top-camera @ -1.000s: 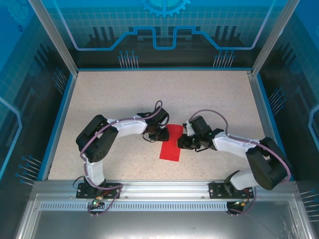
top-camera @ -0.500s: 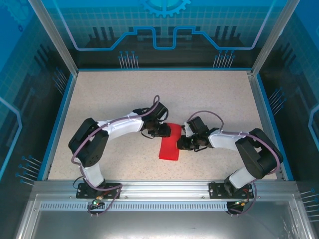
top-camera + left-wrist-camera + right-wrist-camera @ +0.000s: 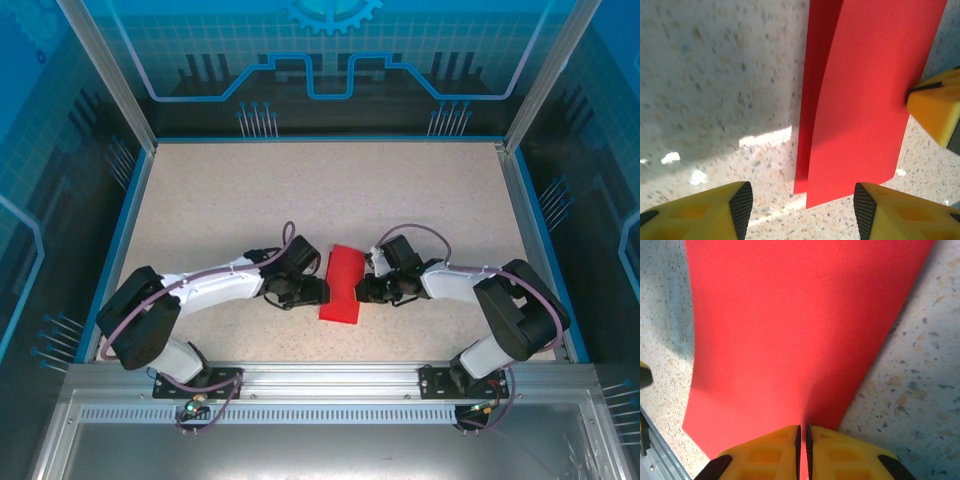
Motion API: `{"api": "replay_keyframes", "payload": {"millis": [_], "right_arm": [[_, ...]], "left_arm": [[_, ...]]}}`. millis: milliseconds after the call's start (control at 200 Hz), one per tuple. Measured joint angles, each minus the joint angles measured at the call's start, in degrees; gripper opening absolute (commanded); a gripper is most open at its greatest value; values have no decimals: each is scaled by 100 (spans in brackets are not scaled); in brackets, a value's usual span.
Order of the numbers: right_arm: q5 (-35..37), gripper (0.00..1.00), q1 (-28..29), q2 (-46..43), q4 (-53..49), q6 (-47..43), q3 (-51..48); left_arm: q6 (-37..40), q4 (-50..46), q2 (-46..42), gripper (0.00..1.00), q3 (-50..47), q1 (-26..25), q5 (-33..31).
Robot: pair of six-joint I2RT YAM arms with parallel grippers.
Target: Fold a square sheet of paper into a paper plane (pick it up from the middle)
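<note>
Left gripper (image 3: 802, 202), newly spread, beside square sheet of paper (image 3: 865, 100); right gripper (image 3: 802, 432) pinching it.

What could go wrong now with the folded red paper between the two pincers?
1. Only the right pincer grips the red sheet, at one edge; a pull could drag or tear it.
2. The upper layer stands off the lower one, so the fold may spring open while the left pincer is open.

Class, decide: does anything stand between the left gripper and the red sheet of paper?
Nothing visible does. The left gripper, jaws open, sits right at the red sheet, only bare table around; the right gripper pinches the opposite edge.
</note>
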Motion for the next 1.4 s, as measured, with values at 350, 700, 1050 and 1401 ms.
{"api": "replay_keyframes", "payload": {"millis": [350,700,1050,1401], "right_arm": [[-39,14,-20,0,26,-63,-15],[-66,14,-44,2,33,-107,-31],[-70,14,-44,9,59,-109,-31],[-157,14,-44,20,118,-105,-31]], "left_arm": [[-1121,942,-28,54,-595,-496,-90],[-1453,1110,-203,29,-675,-586,-286],[-1333,962,-284,13,-566,-586,-330],[-1161,730,-284,1,-391,-586,-345]]}}
